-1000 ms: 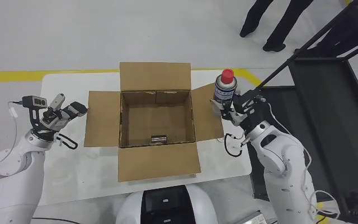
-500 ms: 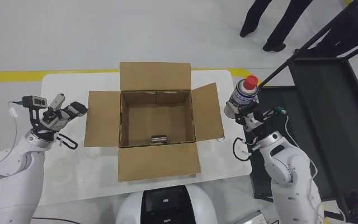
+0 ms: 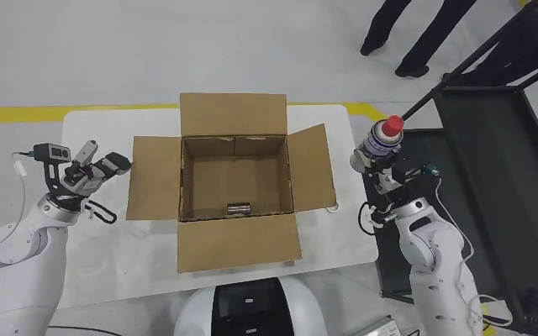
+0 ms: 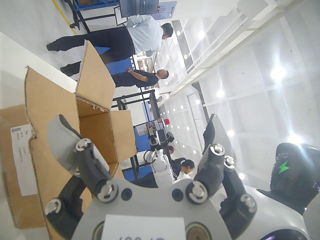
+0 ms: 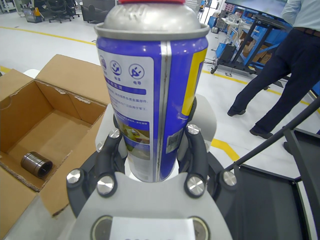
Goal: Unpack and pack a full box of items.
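Top view: right fingers [image 5: 192,143] clamp one red-capped spray can [image 3: 385,143] upright at the desk's [image 3: 109,260] right edge, beside one black cart [image 3: 479,151]. Gripped low, it could tip. Left fingers [image 4: 62,138] hang wide apart near the left edge. One box [image 3: 234,113] mid-desk holds one bearing [image 3: 239,207].

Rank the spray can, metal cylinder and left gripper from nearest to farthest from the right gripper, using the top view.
1. Spray can: held in the right gripper.
2. Metal cylinder: on the box floor, mid-table.
3. Left gripper: beyond the box, far left.
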### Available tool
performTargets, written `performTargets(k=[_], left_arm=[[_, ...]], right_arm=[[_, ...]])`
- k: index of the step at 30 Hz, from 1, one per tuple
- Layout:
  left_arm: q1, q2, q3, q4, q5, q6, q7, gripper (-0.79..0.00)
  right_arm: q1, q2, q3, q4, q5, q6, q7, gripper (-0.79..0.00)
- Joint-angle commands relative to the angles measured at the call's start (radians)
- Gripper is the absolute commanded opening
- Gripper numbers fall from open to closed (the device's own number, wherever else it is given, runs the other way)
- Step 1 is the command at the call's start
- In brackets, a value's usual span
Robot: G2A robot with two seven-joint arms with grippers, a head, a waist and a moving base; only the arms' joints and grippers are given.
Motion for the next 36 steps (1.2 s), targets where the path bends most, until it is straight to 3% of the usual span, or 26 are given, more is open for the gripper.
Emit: performTargets(k=[1,7,14,33,36], left_arm=[[0.0,0.0,0.0,0.0,-0.002,0.0,0.0,0.0],[0.0,0.0,0.0,0.0,-0.002,0.0,0.0,0.0],[0.0,0.0,0.0,0.0,-0.002,0.0,0.0,0.0],[0.0,0.0,0.0,0.0,-0.002,0.0,0.0,0.0],[0.0,0.0,0.0,0.0,-0.002,0.0,0.0,0.0]], right_arm=[[0.015,0.0,-0.015,0.097,0.008,-0.017,-0.087,-0.785],[0.104,0.002,-0.074,0.358,-0.091,0.0,-0.259,-0.785],[0.209,0.009,-0.107,0.598,-0.149,-0.011,-0.359,-0.785],[0.214,0.009,-0.111,0.6,-0.158,0.015,-0.347,-0.785],[0.239,0.01,-0.132,0.654,-0.135,-0.041,-0.397,-0.785]])
